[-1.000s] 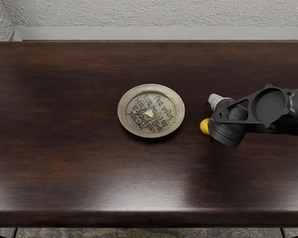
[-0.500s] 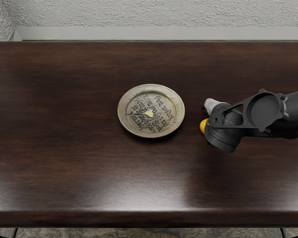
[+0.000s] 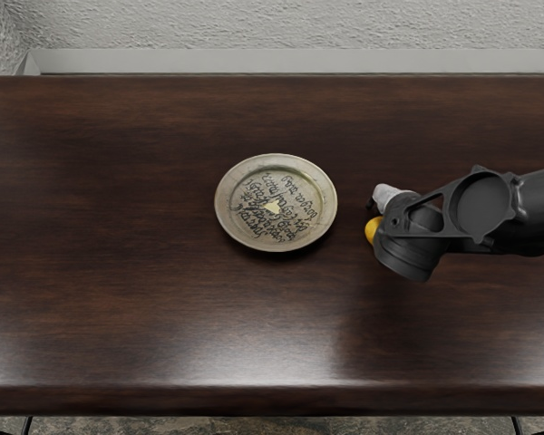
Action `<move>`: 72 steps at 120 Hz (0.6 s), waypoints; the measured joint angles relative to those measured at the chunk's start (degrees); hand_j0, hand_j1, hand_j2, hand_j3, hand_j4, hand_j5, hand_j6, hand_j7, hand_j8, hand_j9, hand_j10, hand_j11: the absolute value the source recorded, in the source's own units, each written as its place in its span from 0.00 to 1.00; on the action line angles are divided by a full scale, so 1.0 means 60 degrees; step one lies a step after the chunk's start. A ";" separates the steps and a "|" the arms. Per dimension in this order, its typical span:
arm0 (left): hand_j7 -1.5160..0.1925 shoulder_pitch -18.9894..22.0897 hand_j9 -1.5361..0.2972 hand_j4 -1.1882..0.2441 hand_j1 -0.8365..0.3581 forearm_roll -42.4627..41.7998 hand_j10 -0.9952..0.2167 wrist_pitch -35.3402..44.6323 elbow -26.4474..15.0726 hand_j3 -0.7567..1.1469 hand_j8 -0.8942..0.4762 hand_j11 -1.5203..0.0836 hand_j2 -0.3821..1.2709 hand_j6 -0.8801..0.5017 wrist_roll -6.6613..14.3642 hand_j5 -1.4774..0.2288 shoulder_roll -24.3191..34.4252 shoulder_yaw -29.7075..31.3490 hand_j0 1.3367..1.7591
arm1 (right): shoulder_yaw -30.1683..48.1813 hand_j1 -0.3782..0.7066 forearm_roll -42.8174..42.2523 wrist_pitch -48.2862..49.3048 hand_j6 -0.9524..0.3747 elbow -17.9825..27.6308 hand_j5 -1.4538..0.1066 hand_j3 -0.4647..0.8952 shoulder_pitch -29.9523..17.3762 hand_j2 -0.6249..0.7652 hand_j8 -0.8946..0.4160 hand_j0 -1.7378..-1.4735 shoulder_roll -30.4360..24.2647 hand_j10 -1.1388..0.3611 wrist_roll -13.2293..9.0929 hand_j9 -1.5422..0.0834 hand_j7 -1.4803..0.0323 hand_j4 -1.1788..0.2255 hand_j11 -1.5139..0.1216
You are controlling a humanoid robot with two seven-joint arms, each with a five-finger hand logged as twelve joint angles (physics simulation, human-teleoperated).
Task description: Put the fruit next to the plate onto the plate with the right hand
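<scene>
A round, worn metal plate with dark script on its face lies in the middle of the dark wooden table. Just right of its rim sits a small yellow fruit, a short gap away from the plate. Only the fruit's left edge shows; the rest is hidden under my right hand. The right arm comes in from the right edge, and its dark wrist hangs directly over the fruit. The wrist blocks the view of the grasp. The left arm is out of view.
A pale textured wall runs behind the table's far edge. The table's front edge lies near the bottom of the picture. Nothing else stands on the wood.
The right hand and wrist have crept slightly left and toward the table's front edge over the fruit, mostly in the first half second. The fruit and plate have stayed in place.
</scene>
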 joint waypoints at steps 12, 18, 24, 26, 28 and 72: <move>0.88 -0.0011 0.84 0.83 0.99 0.0000 0.82 0.0000 0.0000 0.40 0.65 0.94 0.23 0.63 0.0000 0.86 0.0000 0.0001 0.76 | -0.0010 0.36 -0.0002 0.0001 0.50 0.0001 0.68 0.34 -0.0014 0.41 0.46 0.30 0.0001 0.56 0.0001 0.72 0.73 0.63 0.69; 0.88 -0.0002 0.84 0.83 0.99 0.0000 0.82 0.0000 0.0000 0.40 0.65 0.94 0.23 0.63 0.0000 0.86 0.0000 0.0001 0.76 | -0.0014 0.37 -0.0012 0.0001 0.51 0.0001 0.68 0.34 -0.0018 0.41 0.46 0.30 0.0001 0.55 0.0005 0.72 0.71 0.62 0.68; 0.88 -0.0008 0.84 0.83 0.99 0.0000 0.82 0.0000 0.0000 0.40 0.65 0.94 0.23 0.63 0.0000 0.86 0.0000 0.0002 0.76 | -0.0019 0.38 -0.0026 0.0005 0.52 0.0001 0.67 0.34 -0.0021 0.41 0.46 0.30 -0.0003 0.55 0.0010 0.72 0.70 0.61 0.68; 0.88 -0.0002 0.84 0.83 0.99 0.0000 0.82 0.0000 0.0000 0.40 0.65 0.94 0.23 0.63 0.0000 0.86 0.0000 0.0002 0.76 | -0.0021 0.38 -0.0031 0.0006 0.52 0.0001 0.67 0.34 -0.0021 0.41 0.46 0.30 -0.0002 0.54 0.0012 0.72 0.70 0.61 0.67; 0.88 -0.0001 0.84 0.83 0.99 0.0000 0.82 0.0000 0.0000 0.40 0.65 0.94 0.23 0.63 0.0000 0.86 0.0000 0.0002 0.76 | -0.0022 0.38 -0.0033 0.0006 0.52 0.0001 0.67 0.34 -0.0022 0.41 0.46 0.30 -0.0003 0.54 0.0013 0.71 0.70 0.61 0.67; 0.88 -0.0010 0.84 0.83 0.99 0.0001 0.82 0.0000 0.0000 0.40 0.65 0.94 0.23 0.63 0.0000 0.86 0.0000 0.0000 0.76 | 0.0329 0.71 -0.0063 -0.0074 0.70 -0.0030 0.40 0.34 -0.0259 0.44 0.68 0.35 -0.0124 0.29 -0.0073 0.50 0.49 0.45 0.40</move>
